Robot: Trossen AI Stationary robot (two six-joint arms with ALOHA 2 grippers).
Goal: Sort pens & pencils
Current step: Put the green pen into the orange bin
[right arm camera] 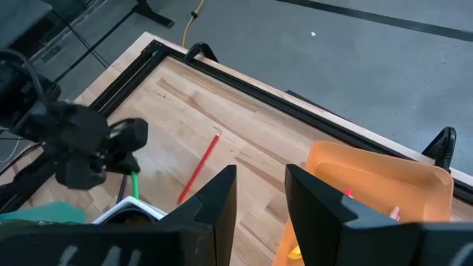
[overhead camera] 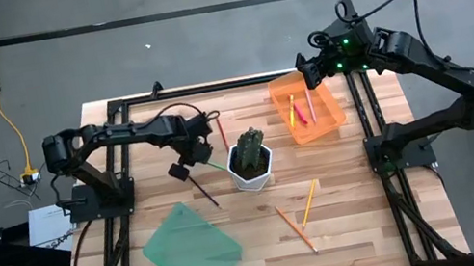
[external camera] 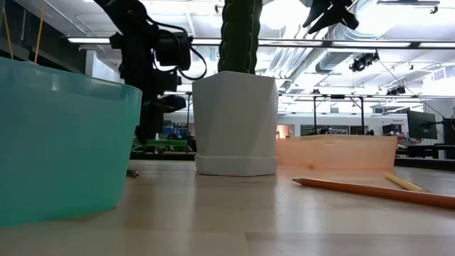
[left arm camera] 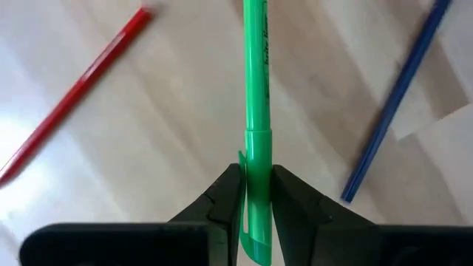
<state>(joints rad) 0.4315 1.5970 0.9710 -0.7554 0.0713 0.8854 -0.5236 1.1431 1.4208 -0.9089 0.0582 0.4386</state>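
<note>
Gripping green pen (left arm camera: pixel 255 111) in left gripper (left arm camera: pixel 256 193), red pencil (left arm camera: pixel 77 89) nearby

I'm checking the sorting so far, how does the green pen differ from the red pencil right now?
The green pen is thicker and pinched between the left gripper's fingers; the red pencil is thinner and lies loose on the table, apart from the gripper. Neither is in the orange tray yet.

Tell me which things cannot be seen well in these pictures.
- Low view: the inside of the translucent orange plastic tray is hidden by its own wall.
- Low view: the teal plastic tray likewise hides its inside.
- Left wrist view: the far end of the bright green pen, held by the left gripper, is cut off by the edge.
</note>
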